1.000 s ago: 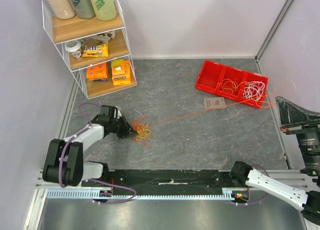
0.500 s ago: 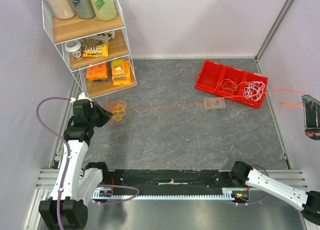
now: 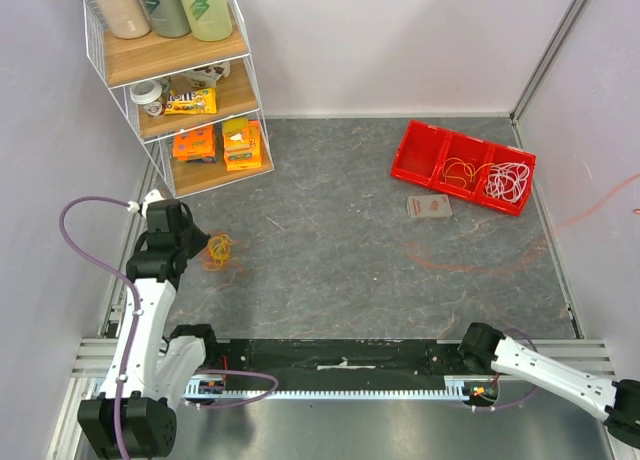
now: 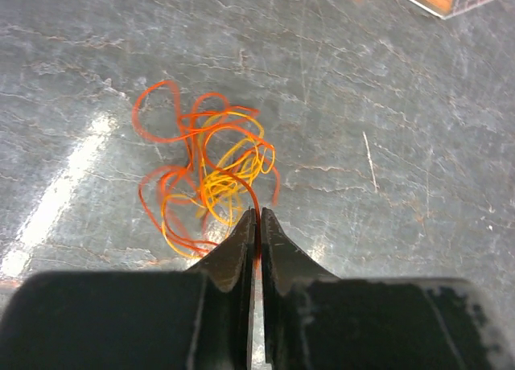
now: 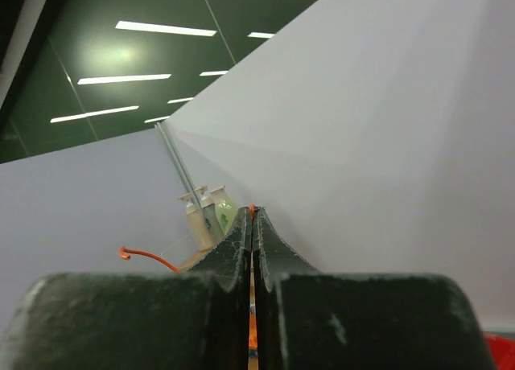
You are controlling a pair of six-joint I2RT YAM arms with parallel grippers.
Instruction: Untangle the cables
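The cables (image 3: pixel 218 250) are a small orange and yellow tangle hanging from my left gripper, above the grey floor. In the left wrist view the tangle (image 4: pixel 213 173) hangs right ahead of the left gripper (image 4: pixel 259 213). Its jaws stand a hair apart with one orange strand running between the tips. A long orange cable (image 3: pixel 470 267) swings through the air in a curve at the right and rises off the right edge. My right gripper (image 5: pixel 252 211) is out of the top view. It points up at the wall, shut on that orange cable (image 5: pixel 145 257).
A red three-part bin (image 3: pixel 412 145) at the back right holds a yellow-orange coil (image 3: pixel 460 170) and a white coil (image 3: pixel 508 180). A small flat packet (image 3: pixel 428 207) lies in front of it. A wire shelf (image 3: pixel 200 80) with bottles and snacks stands at the back left.
The tangle has swung down a little and still hangs from my left gripper. The taut orange line has come free and swings through the air, and my right gripper has left the top view.
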